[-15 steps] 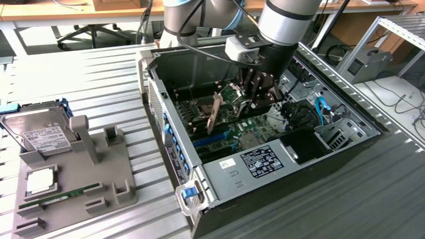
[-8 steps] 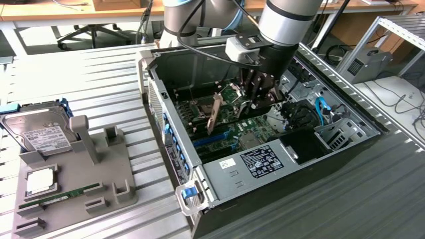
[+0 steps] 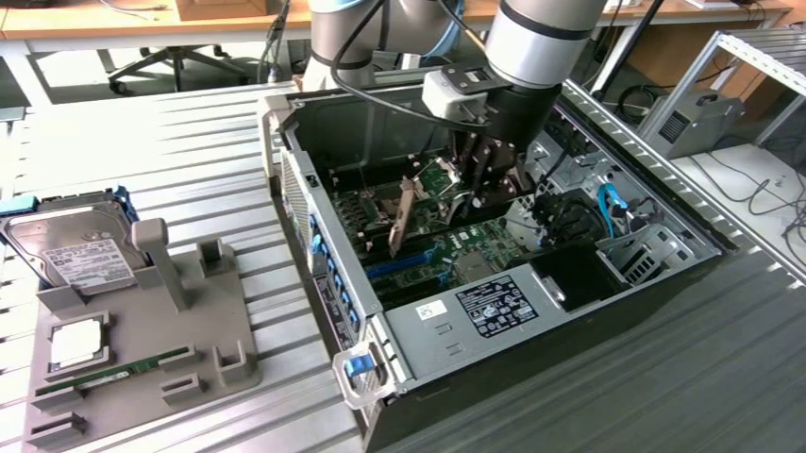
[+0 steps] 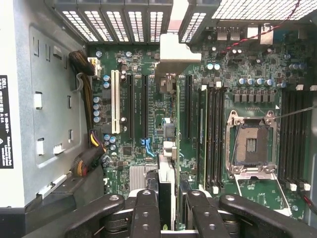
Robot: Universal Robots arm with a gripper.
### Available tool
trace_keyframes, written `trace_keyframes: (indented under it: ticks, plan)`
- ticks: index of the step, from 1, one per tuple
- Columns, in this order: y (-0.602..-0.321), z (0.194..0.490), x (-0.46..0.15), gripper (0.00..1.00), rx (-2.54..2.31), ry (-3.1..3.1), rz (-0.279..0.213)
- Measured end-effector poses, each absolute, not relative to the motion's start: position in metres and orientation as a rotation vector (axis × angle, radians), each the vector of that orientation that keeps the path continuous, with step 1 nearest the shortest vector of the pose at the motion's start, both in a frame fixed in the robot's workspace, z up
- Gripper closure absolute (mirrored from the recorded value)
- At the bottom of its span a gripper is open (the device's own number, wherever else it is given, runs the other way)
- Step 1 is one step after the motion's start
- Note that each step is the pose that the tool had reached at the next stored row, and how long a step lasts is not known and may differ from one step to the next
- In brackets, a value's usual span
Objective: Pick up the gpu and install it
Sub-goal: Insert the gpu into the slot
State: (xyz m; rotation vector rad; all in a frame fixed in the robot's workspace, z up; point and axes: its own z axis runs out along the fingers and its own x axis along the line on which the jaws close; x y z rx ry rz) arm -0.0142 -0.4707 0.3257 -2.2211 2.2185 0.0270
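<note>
Fingers: in the exterior view the gripper hangs inside the open computer case, its dark fingers closed narrowly on the top edge of the gpu.
Card, exterior view: the gpu stands on edge, tilted, brownish back showing, above the green motherboard and toward the exterior view's left of the gripper; whether its lower edge touches a slot cannot be told.
Arm: a grey and silver arm comes down from the far side into the case, with black cables looping beside it.
Case: it lies on its side on a ribbed metal table, a labelled grey cover at its near end and blue latches along its left wall.
Holder: a grey tray sits at the exterior view's left, well apart from the case, carrying a silver hard drive, a square chip and a narrow green memory stick.
Fingers, wrist view: two black fingers flank the gpu, gripping it edge-on between them.
Card, wrist view: its silver bracket reaches toward the case's vented rear wall, and the card runs over the long black slots.
Board, wrist view: an empty processor socket lies beside rows of memory slots, and a white slot sits beside a bundle of wires.
</note>
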Motion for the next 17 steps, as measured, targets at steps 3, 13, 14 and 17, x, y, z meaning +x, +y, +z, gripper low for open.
trace_keyframes:
  ticks: [3, 13, 14, 17]
  plan:
    - [-0.4707, 0.3254, -0.0141, 0.73, -2.190, 2.249, 0.027]
    - [-0.4706, 0.3246, -0.0141, 0.73, -2.120, 2.228, 0.034]
    - [-0.4709, 0.3240, -0.0144, 0.73, -2.120, 2.229, 0.034]
    - [-0.4737, 0.3212, -0.0208, 0.73, -2.120, 2.229, 0.034]
